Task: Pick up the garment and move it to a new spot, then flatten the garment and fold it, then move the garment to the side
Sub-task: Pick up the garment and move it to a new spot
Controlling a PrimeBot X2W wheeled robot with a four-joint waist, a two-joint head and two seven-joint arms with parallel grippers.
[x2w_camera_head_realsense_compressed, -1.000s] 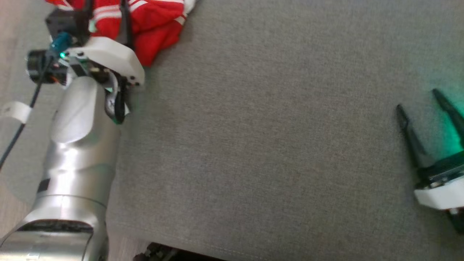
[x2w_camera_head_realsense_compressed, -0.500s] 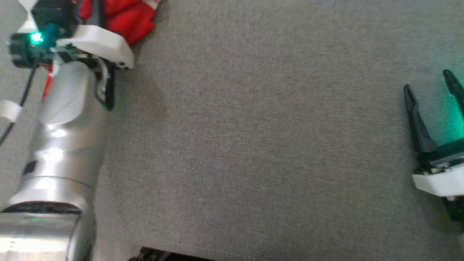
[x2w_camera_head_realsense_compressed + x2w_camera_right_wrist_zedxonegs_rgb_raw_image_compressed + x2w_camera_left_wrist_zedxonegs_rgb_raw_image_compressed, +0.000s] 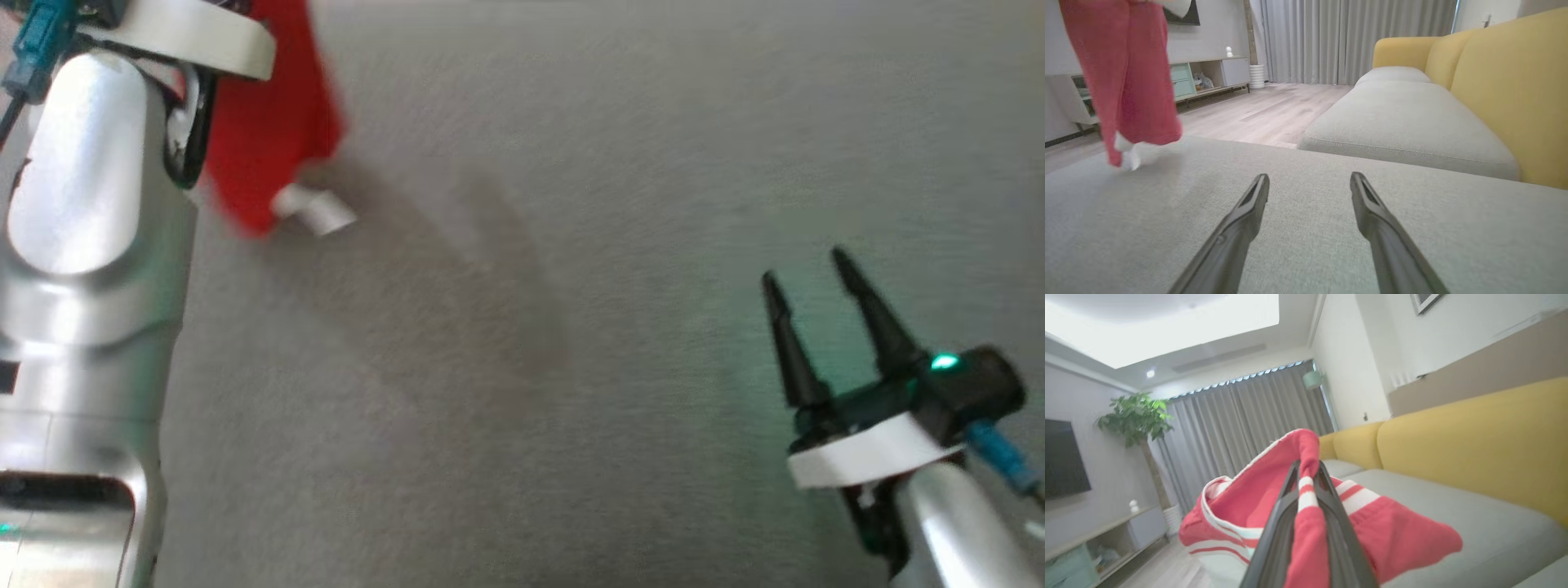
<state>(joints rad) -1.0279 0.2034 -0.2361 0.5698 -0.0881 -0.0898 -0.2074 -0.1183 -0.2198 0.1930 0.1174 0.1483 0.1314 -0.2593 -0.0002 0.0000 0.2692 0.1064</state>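
Soft red striped garment [image 3: 1392, 535], pinched in left claw [image 3: 1306, 469]

head down, right wrist along same cushion [image 3: 620, 204] [image 3: 1306, 261]

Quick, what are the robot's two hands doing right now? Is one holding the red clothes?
Left gripper: jaws closed, holding the red garment.
Right gripper: jaws open, holding nothing.

Ceiling light [image 3: 1167, 326] glares brightly (head view motion-blurred).
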